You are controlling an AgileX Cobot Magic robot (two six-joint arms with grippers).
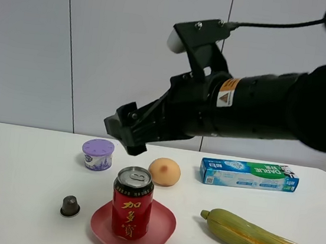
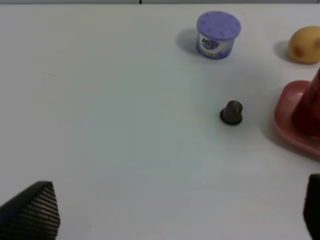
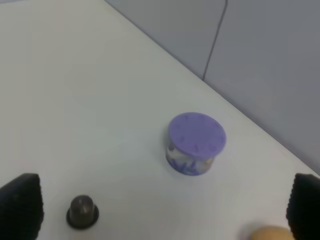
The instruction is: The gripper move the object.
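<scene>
The red cylindrical drink can (image 1: pixel 131 204) is seen upright on a pink plastic plate (image 1: pixel 158 233); the black right gripper (image 1: pixel 127 135) is held above it, fingers spread and empty.

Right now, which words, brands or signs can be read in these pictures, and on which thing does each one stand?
"加多宝", yellow, on the red drink can.
"Magic", somewhat blurred, on the lavender-lidded tub; its smaller print is unreadable.
"DARLIE", upside down, on the teal toothpaste box; the rest is too small.
Warning triangle on the orange-white label of the black arm; its words are too small.
</scene>
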